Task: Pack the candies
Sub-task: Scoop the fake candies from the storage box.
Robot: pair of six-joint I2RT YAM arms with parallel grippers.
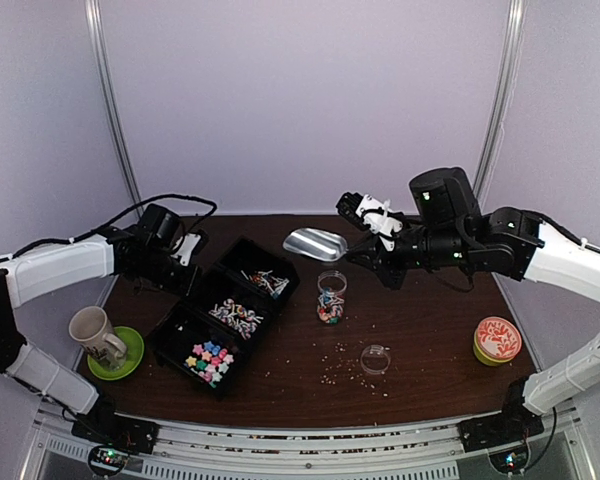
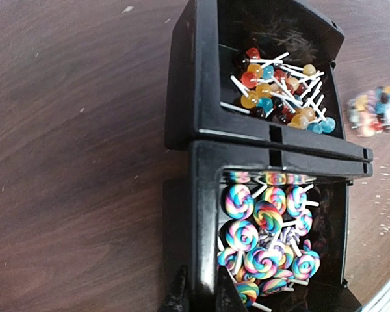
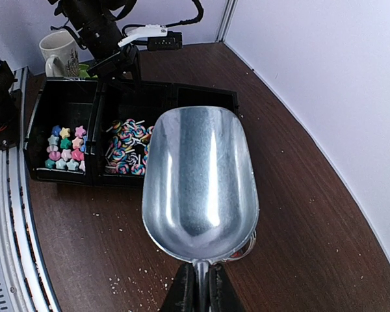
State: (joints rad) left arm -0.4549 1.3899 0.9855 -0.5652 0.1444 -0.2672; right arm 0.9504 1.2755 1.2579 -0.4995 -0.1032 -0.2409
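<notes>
Scoop: polished metal, rounded bowl, jutting ahead of the right jaws.
Right gripper: jaws clamped on the scoop's handle.
Left gripper: jaws pinched on a black plastic tray wall.
Candies: swirled lollipops just beyond the left jaws; round-headed ones one compartment farther.
Jar: clear, under the scoop, candies inside.
Table: bare dark wood left of the left jaws.

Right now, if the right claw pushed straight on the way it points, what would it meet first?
The right claw is shut on the metal scoop, whose lip leads. It aims at the black tray, likely its end compartment nearest the scoop; height is unclear, so it might pass over.
</notes>
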